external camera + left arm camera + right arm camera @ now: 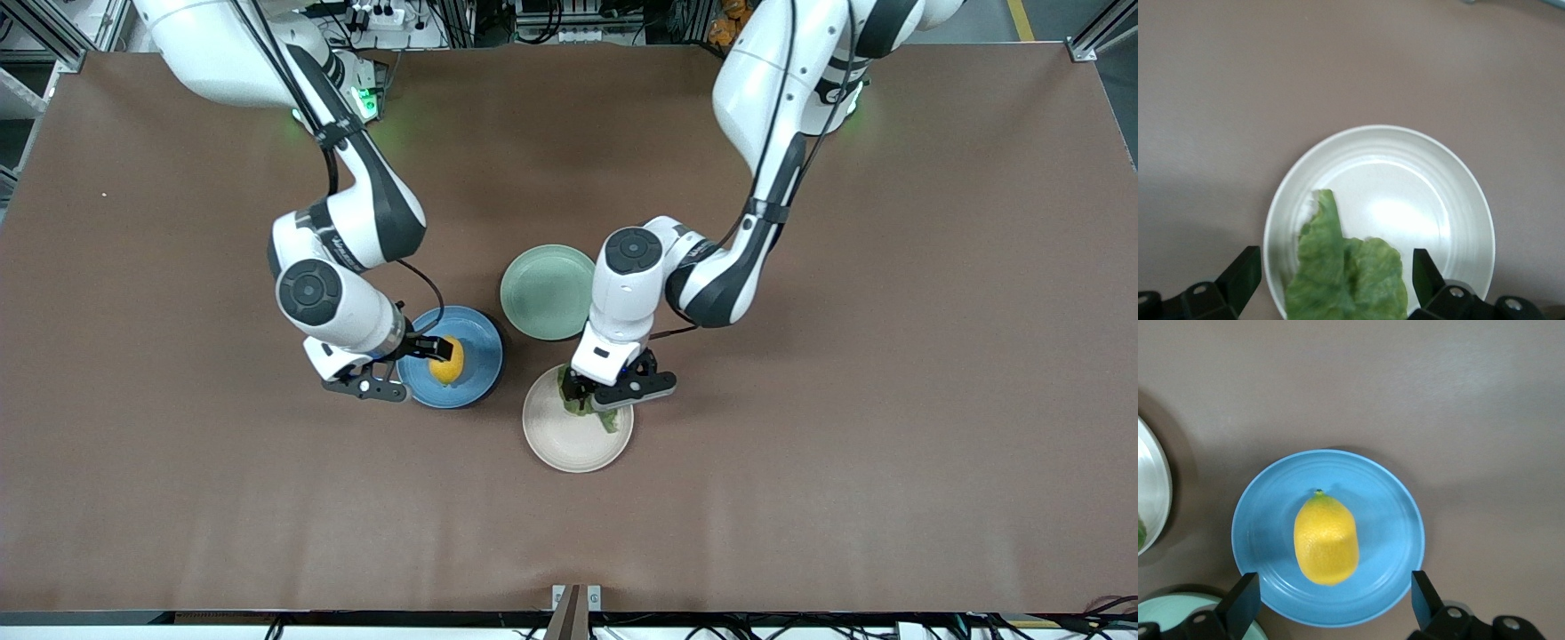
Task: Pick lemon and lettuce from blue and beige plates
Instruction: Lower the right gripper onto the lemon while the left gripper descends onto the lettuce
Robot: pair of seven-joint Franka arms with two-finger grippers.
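Plates sit clustered mid-tabletop (889, 444): a round blue plate (480, 356) toward the right arm's end, a round beige plate (569, 444) nearest the front camera, and a mint-green plate (544, 289) farther from it. The oval yellow lemon (1326, 539) lies near the blue plate's centre; the right gripper (1331, 603) hovers over it, fingers spread wide, gripping nothing. The crinkled green lettuce leaf (1345, 273) rests on the beige plate, reaching its rim — the left gripper (1336, 280) hangs over it, likewise spread and empty. Bare brown tabletop surrounds the plates on every side.
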